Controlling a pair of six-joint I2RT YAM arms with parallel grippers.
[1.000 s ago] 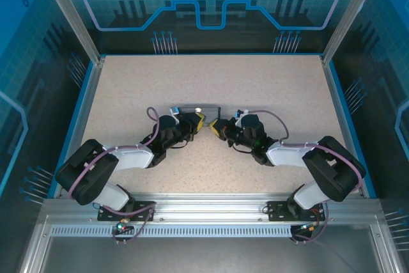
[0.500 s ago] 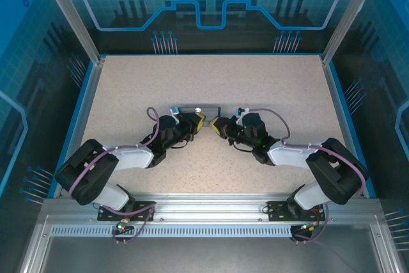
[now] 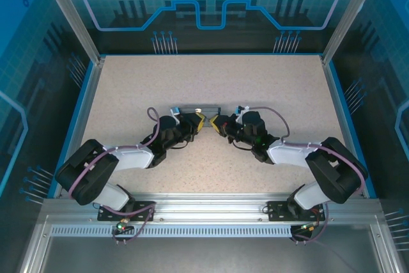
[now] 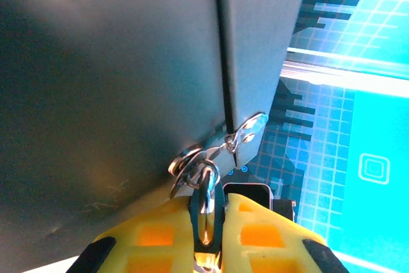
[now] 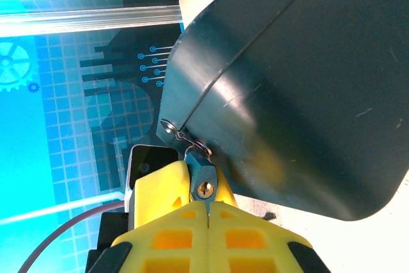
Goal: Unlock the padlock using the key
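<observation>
Speckled desk [image 3: 211, 81] in a blue-lit enclosure, with a closed dark box [image 3: 198, 108] at its middle. At the box's latch, the left claw pinches the padlock [image 5: 203, 185]. It pinches the lock's blue body.

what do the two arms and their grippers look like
The left arm and right arm have bulky black joints and white link covers, with a grey-purple cable looped along each. The left gripper and right gripper have black bodies and yellow fingers moulded with a grid of square recesses.
</observation>
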